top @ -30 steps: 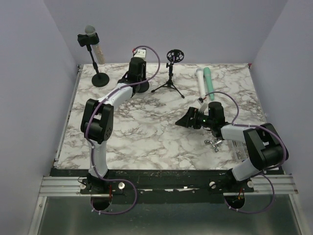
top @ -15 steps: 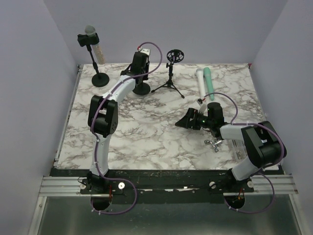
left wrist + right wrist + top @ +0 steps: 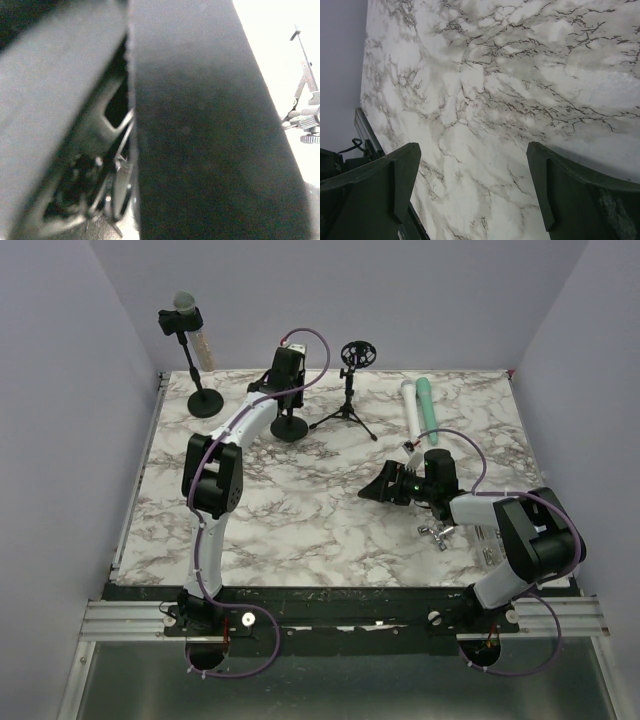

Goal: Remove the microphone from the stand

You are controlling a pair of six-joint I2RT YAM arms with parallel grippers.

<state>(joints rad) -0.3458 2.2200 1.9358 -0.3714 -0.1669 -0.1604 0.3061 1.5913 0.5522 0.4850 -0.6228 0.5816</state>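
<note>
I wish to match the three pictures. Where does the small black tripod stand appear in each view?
Top external: the tripod stand is at the far middle of the marble table.
Left wrist: probably the same stand at the right edge, shown as thin legs and a knurled knob; dark close parts block the rest.
Right wrist: not in it.
Shared landmark: the marble table, which also fills the right wrist view.

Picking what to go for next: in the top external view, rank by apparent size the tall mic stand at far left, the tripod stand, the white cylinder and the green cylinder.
1. tall mic stand
2. tripod stand
3. white cylinder and green cylinder, about alike, so unranked
</note>
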